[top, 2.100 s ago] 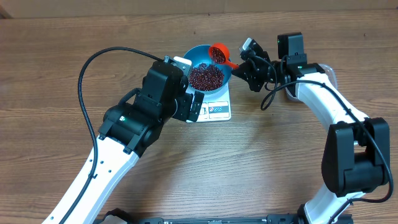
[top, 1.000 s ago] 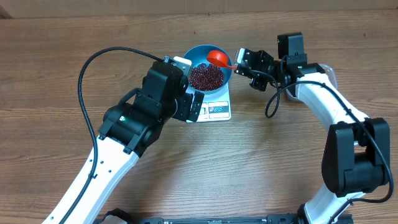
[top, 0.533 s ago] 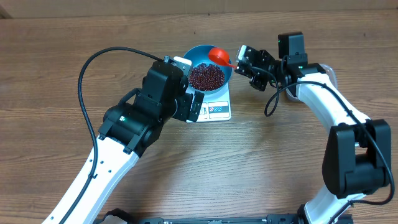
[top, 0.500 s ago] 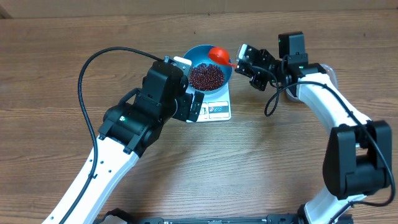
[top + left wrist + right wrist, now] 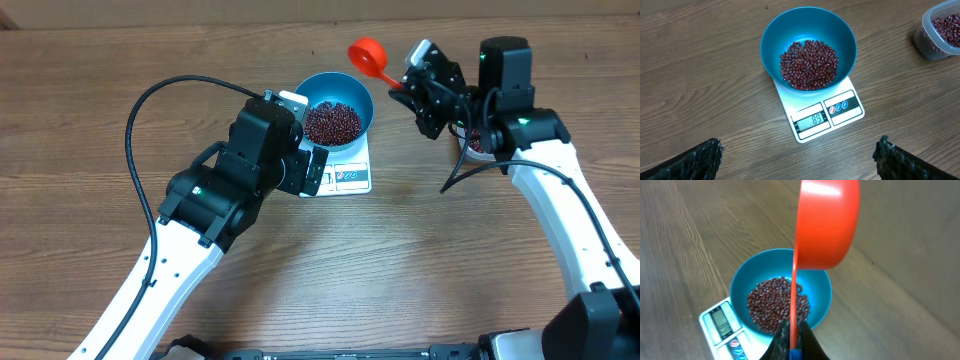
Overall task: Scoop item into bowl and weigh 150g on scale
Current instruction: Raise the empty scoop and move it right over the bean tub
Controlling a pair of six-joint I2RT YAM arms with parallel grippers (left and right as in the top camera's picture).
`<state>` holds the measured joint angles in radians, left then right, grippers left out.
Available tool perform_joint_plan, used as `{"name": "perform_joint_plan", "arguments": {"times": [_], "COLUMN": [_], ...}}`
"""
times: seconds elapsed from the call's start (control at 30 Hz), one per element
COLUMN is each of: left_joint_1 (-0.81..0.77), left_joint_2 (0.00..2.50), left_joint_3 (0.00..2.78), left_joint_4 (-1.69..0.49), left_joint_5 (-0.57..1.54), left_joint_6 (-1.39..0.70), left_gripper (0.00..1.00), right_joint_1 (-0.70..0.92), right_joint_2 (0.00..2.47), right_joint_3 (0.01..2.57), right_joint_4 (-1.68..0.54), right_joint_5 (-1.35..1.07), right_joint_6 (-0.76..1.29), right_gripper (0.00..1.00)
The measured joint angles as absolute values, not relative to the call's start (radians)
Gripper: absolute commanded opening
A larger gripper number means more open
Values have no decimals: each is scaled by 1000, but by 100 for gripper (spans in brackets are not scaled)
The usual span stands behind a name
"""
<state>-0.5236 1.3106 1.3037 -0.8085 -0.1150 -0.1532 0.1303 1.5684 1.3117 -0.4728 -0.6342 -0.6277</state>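
The blue bowl (image 5: pixel 360 98) stands on the white scale (image 5: pixel 352 177) and holds a heap of dark red beans (image 5: pixel 332 122). The scale's display (image 5: pixel 812 120) reads 89. My right gripper (image 5: pixel 410 84) is shut on the handle of a red scoop (image 5: pixel 364 50), held in the air beyond the bowl's far right rim. In the right wrist view the scoop's cup (image 5: pixel 827 225) hangs above the bowl (image 5: pixel 742 285), the handle pinched in the gripper (image 5: pixel 794 341). My left gripper (image 5: pixel 797 157) is open, nothing in it, hovering near the scale's display edge.
A clear plastic tub (image 5: pixel 940 30) with more beans stands right of the scale; overhead the tub (image 5: pixel 478 148) is mostly hidden under the right arm. A black cable (image 5: pixel 140 130) loops off the left arm. Bare wooden tabletop (image 5: pixel 420 260) surrounds everything.
The right arm has lifted the scoop higher, to just beyond the bowl's far right rim. The left arm, bowl and scale have not moved.
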Motion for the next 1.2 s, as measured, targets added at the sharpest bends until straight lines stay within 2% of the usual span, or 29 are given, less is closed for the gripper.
{"name": "perform_joint_plan", "arguments": {"times": [0.37,0.9,1.2], "left_joint_1": [-524,-524,-524], "left_joint_2": [1311,1311,1311], "left_joint_3": [1304,1304,1304], "left_joint_4": [-809,-809,-809], "left_joint_5": [-115,-115,-115], "left_joint_6": [-153,-153,-153], "left_gripper": [100,99,100], "right_joint_1": [3,-262,-294], "right_joint_2": [1553,1553,1553], "right_joint_3": [1313,1313,1313], "right_joint_4": [-672,-797,-825], "right_joint_5": [-474,-438,-437], "right_joint_6": [-445,-393,-378], "right_gripper": [4,4,4]}}
